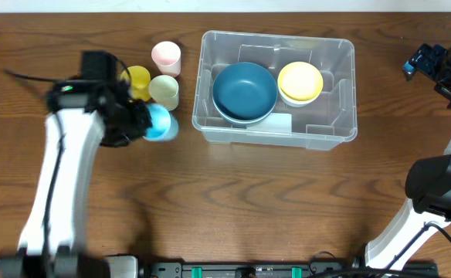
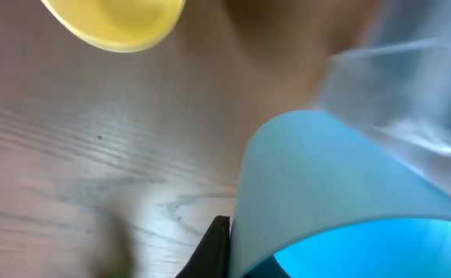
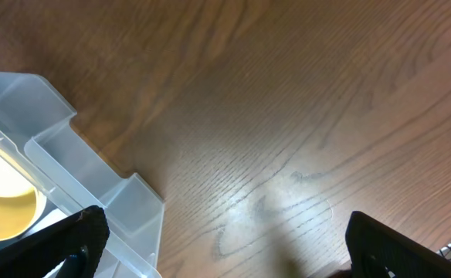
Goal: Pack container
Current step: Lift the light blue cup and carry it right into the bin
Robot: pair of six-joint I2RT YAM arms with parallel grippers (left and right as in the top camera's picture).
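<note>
The clear plastic container (image 1: 330,133) stands on the table right of centre. Inside it are a big blue bowl (image 1: 244,91) and a yellow bowl (image 1: 300,81). My left gripper (image 1: 142,122) is shut on a light blue cup (image 1: 160,123) left of the container; the cup fills the lower right of the left wrist view (image 2: 341,185), one finger pressed on its wall. My right gripper (image 3: 222,247) is open and empty, out past the container's right end, whose corner (image 3: 94,193) shows in the right wrist view.
A pink cup (image 1: 166,56), a yellow cup (image 1: 138,79) and a pale green cup (image 1: 164,91) stand in a cluster left of the container. The yellow cup also shows in the left wrist view (image 2: 113,23). The right arm's base (image 1: 440,193) sits at the bottom edge, right of centre.
</note>
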